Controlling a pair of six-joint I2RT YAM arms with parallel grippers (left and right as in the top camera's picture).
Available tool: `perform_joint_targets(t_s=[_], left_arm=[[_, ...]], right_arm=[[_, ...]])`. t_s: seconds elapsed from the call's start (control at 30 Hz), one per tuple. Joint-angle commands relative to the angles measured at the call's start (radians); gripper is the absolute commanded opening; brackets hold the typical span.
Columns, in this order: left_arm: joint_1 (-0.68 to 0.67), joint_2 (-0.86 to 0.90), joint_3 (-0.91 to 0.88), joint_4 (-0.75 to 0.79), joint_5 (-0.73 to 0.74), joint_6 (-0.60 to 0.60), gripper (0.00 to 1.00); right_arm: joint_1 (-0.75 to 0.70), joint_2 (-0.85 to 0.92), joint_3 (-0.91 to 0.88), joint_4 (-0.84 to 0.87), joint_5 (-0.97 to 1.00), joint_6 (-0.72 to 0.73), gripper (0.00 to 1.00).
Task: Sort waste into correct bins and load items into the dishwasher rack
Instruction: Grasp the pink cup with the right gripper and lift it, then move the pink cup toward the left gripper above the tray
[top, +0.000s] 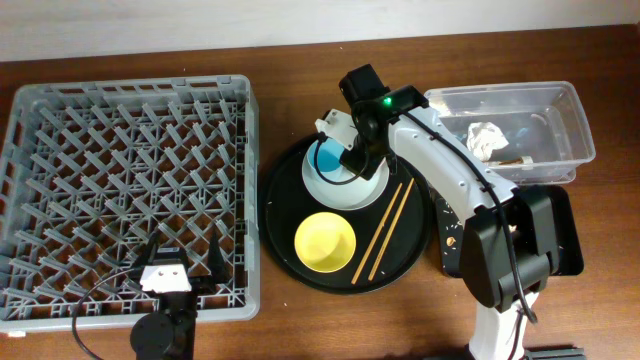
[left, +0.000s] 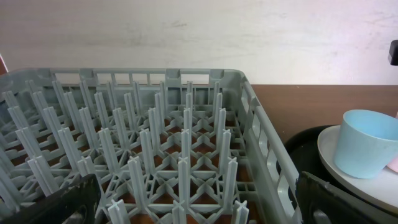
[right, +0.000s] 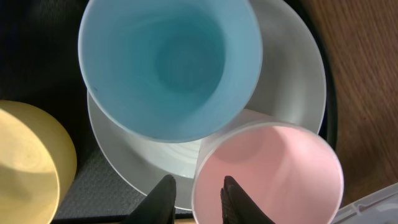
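Above pink cup (right: 273, 177), right fingers (right: 163, 194).

The dishwasher rack (top: 130, 190) is grey, a lattice of pegs; the table (top: 300, 40) is brown wood-grain. The round tray (top: 283, 200) is black, the bowl (top: 326, 241) yellow, the plate (right: 298, 81) pale grey-white and the 2 chopsticks (top: 383, 230) tan, with a light-blue cup (right: 168, 62) and a pink cup (right: 267, 180).
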Motion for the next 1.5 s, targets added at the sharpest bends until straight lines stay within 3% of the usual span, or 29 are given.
perform_joint_targets(t_s=[0.0, 0.4, 0.53, 0.7, 0.9, 1.13, 1.3, 1.47], left_arm=[[-0.005, -0.004, -0.004, -0.001, 0.011, 0.015, 0.99], [-0.005, -0.004, -0.004, -0.001, 0.011, 0.015, 1.00], [-0.005, -0.004, -0.004, -0.001, 0.011, 0.015, 0.99], [-0.005, -0.004, -0.004, -0.001, 0.011, 0.015, 0.99], [-0.005, -0.004, -0.004, -0.001, 0.011, 0.015, 0.99], [-0.005, -0.004, -0.004, -0.001, 0.011, 0.015, 0.99], [-0.005, -0.004, -0.004, -0.001, 0.011, 0.015, 0.99], [-0.005, -0.004, -0.004, -0.001, 0.011, 0.015, 0.99]], right_arm=[[0.005, 0.010, -0.011, -0.002, -0.006, -0.013, 0.27], [0.005, 0.010, -0.055, 0.003, -0.002, -0.013, 0.26], [0.005, 0.010, -0.075, 0.019, 0.002, -0.013, 0.22], [0.005, 0.009, -0.080, 0.024, 0.019, -0.013, 0.05], [0.005, 0.003, -0.064, -0.012, 0.028, -0.010, 0.04], [0.005, -0.055, 0.196, -0.257, -0.087, -0.009, 0.04], [-0.001, -0.136, 0.453, -0.462, -0.139, 0.143, 0.04], [-0.067, -0.253, 0.547, -0.502, -0.322, 0.315, 0.04]])
